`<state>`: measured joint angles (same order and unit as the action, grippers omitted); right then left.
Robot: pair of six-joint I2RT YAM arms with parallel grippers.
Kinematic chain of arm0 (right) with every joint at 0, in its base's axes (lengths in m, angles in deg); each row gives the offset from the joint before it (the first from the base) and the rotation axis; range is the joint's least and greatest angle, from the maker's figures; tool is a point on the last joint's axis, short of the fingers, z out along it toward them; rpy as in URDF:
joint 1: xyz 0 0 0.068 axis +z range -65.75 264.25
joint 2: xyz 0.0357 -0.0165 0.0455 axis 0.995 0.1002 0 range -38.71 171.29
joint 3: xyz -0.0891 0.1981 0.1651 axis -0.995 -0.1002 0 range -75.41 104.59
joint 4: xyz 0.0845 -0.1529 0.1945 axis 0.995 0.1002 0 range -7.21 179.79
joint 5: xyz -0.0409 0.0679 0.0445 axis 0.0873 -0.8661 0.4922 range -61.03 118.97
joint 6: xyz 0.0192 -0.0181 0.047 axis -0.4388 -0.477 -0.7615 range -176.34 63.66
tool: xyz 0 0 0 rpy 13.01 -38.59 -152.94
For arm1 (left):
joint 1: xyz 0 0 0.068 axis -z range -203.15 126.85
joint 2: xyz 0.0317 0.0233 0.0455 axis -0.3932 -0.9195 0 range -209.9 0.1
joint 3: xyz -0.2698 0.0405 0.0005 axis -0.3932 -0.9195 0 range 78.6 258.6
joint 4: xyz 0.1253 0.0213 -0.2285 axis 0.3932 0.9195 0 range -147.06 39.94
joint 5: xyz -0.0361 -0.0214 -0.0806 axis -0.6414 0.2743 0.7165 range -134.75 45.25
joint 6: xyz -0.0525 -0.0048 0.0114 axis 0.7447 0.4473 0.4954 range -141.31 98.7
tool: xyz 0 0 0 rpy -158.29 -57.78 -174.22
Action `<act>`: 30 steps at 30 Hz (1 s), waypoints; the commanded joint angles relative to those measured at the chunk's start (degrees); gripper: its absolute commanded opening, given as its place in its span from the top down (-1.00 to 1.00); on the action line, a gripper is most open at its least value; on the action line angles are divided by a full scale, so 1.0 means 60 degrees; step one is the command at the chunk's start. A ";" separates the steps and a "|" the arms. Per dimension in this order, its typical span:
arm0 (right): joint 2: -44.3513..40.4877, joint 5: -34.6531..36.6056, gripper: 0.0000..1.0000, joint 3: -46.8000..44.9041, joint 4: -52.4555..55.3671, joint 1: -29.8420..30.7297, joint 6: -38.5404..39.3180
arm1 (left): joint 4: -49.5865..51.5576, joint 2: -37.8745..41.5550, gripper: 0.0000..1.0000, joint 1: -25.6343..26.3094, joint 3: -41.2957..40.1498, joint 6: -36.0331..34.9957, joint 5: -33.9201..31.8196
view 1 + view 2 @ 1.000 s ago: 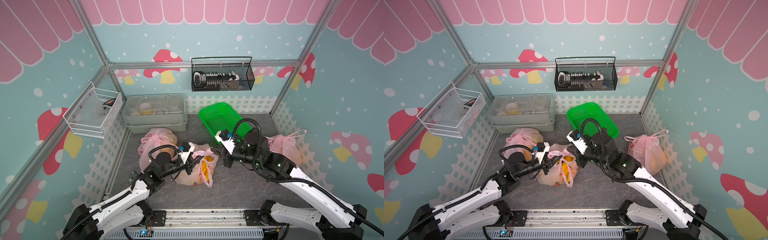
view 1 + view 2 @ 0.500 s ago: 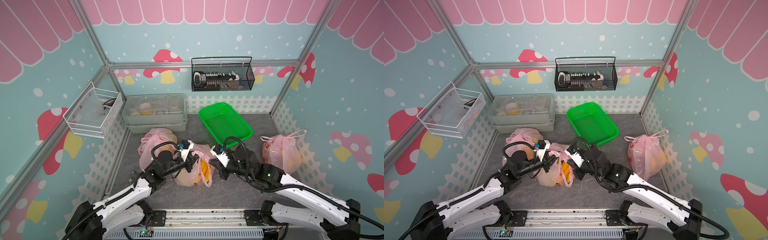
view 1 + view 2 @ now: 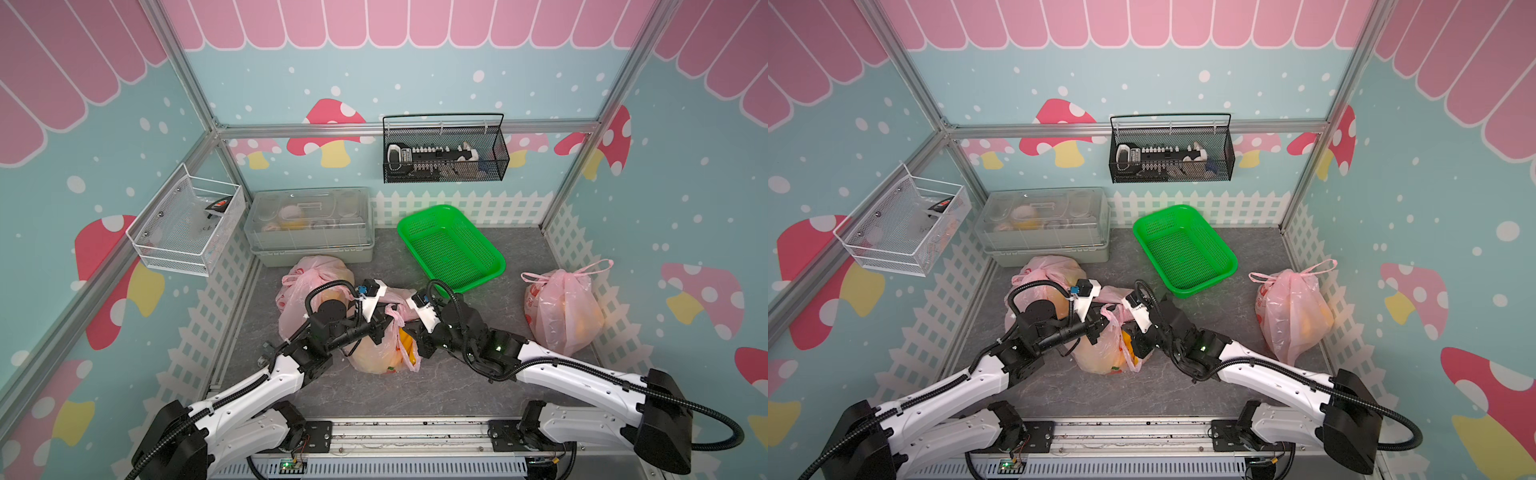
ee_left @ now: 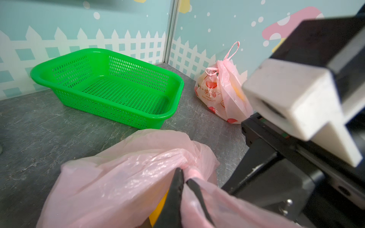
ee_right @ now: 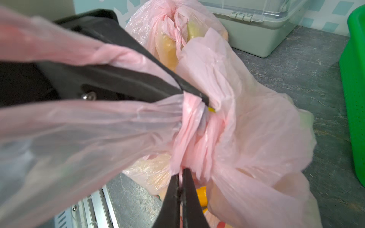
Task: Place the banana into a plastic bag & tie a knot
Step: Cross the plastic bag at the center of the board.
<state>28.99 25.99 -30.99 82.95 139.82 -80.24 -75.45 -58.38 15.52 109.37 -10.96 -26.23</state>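
Observation:
A pink plastic bag [image 3: 384,353] [image 3: 1100,351] sits mid-floor between both arms. Yellow banana [image 3: 409,351] [image 5: 201,194] shows through its open side. My left gripper [image 3: 385,323] [image 4: 185,177] is shut on a twisted strand of the bag's top. My right gripper [image 3: 413,332] [image 5: 180,174] is shut on gathered pink film on the bag's other side. In the right wrist view, the left gripper's fingers [image 5: 194,92] pinch the film just above my right jaws. The two grippers are close together over the bag's mouth. Film stretches from each grip.
A green basket [image 3: 451,249] lies behind the right arm. One tied pink bag [image 3: 561,307] stands at the right fence, another [image 3: 311,282] behind the left arm. A clear lidded box [image 3: 309,224] sits at the back. Wire baskets [image 3: 187,224] [image 3: 444,153] hang on the walls.
My right arm has dropped low and swung from near the green basket in toward the bag. The left gripper has stayed at the bag's top and closed fully.

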 commanded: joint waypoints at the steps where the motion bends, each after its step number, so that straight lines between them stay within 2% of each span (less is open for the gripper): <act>1: 0.0459 0.0234 1.00 -0.0027 -0.0457 0.0084 -0.0607 | -0.0287 0.0478 1.00 -0.0067 -0.0055 0.0168 -0.0267; 9: 0.1012 0.1308 1.00 -0.0029 -0.1609 0.0038 -0.0758 | 0.0137 0.1139 0.97 -0.0052 -0.0378 0.0497 -0.0268; 15: 0.1319 0.1052 1.00 0.0143 -0.1964 0.0040 -0.0585 | 0.0649 0.1518 0.83 -0.0054 -0.0546 0.0545 -0.0438; 20: 0.1392 0.0322 1.00 -0.0140 -0.2368 0.0082 -0.0756 | 0.0871 0.1714 0.74 -0.0053 -0.0616 0.0634 -0.0813; 26: -0.0105 0.1112 1.00 -0.0383 -0.1372 0.0084 -0.0368 | 0.1526 0.2061 0.59 -0.0048 -0.0812 0.0327 -0.1391; 30: -0.0778 0.1161 1.00 0.0038 -0.0651 0.0075 -0.0137 | 0.1236 0.2216 0.41 -0.0039 -0.1039 0.0260 -0.1094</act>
<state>26.41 31.54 -33.11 76.02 139.86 -82.73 -68.20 -46.03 15.22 104.34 -8.49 -33.01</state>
